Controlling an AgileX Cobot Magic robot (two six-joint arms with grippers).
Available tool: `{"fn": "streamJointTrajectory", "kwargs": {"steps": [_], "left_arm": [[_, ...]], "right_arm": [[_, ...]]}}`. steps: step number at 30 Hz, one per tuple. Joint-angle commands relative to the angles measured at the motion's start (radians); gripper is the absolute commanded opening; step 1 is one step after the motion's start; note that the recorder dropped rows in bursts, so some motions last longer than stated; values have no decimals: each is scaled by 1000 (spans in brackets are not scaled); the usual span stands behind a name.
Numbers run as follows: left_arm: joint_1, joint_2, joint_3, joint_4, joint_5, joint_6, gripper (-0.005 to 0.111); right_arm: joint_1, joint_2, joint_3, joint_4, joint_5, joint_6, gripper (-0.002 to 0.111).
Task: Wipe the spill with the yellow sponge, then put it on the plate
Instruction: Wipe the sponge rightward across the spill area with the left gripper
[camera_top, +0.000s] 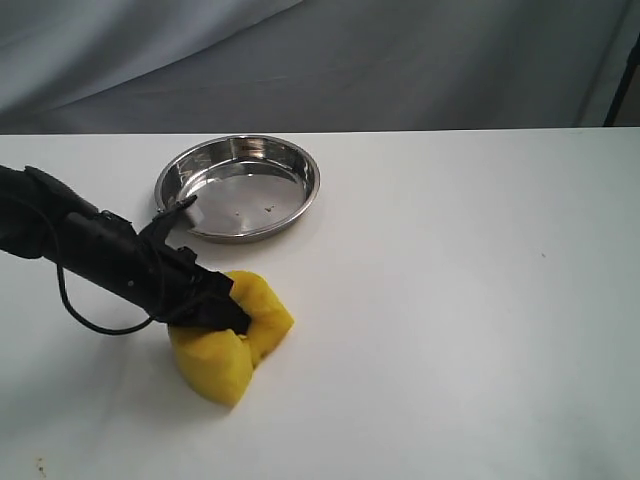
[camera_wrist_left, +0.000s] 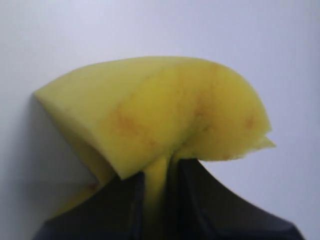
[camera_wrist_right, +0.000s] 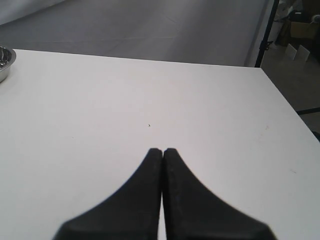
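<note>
White table (camera_top: 450, 330) carries everything: the steel plate (camera_top: 313, 190) sits at the back, and near it in front lies the yellow sponge (camera_top: 215, 365), folded and resting on the surface. No spill shows; it may lie under the foam, whose face carries amber stains. Pinched this narrowly, the sponge could spring free or drag sideways on the lift, and a low carry might catch the plate's rim. The left gripper (camera_top: 232, 318) has its fingers (camera_wrist_left: 210, 200) nearly closed, squeezing a thin waist of foam. The right gripper (camera_wrist_right: 163, 152), well apart, keeps its fingers pressed together, empty.
</note>
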Motion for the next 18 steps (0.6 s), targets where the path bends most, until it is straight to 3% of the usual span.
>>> {"fn": "streamJointTrajectory", "kwargs": {"steps": [1,18], "left_arm": [[-57,28,9,16,16,6,0],[-65,-49,11,-258,27,189,0]], "right_arm": [[1,-5,4,-7,-4,5,0],[1,-5,4,-7,-4,5,0]]}}
